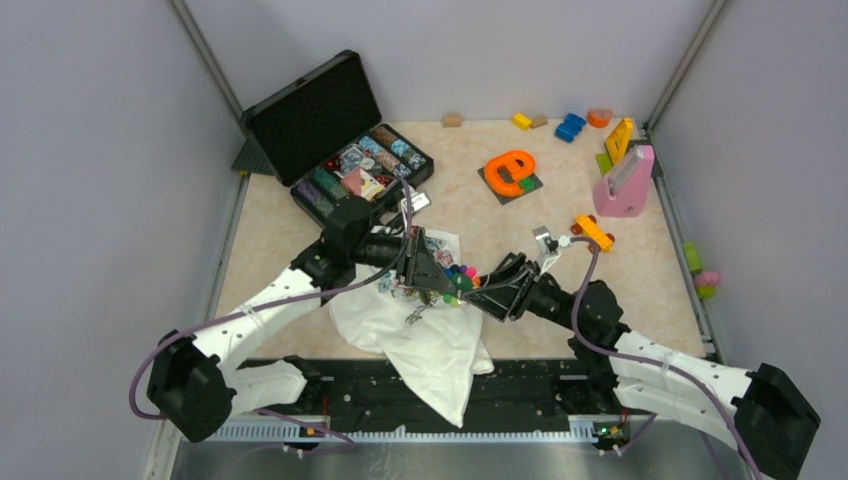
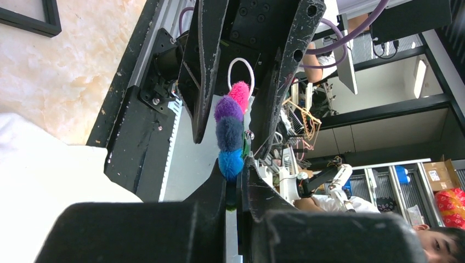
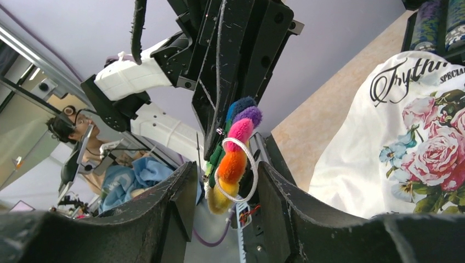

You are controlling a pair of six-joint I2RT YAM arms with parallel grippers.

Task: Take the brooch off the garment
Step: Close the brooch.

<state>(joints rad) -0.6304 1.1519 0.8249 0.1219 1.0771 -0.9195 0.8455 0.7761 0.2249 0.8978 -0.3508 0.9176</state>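
The brooch (image 1: 462, 275), a ring of fuzzy coloured balls, is held up between my two grippers above the garment (image 1: 430, 345), a white T-shirt with a rose print that hangs over the table's near edge. My left gripper (image 1: 437, 275) is shut on the brooch's blue end (image 2: 230, 161). My right gripper (image 1: 490, 285) is open, its fingers either side of the brooch's yellow and orange end (image 3: 230, 175) without pinching it. A white loop (image 3: 249, 164) hangs on the brooch. The garment's print shows at the right of the right wrist view (image 3: 417, 148). Whether the brooch is still pinned to cloth is hidden.
An open black case (image 1: 335, 140) of patterned pieces stands at the back left. An orange letter toy (image 1: 510, 172), a pink holder (image 1: 625, 185), an orange toy car (image 1: 593, 232) and several small blocks (image 1: 570, 125) lie at the back and right.
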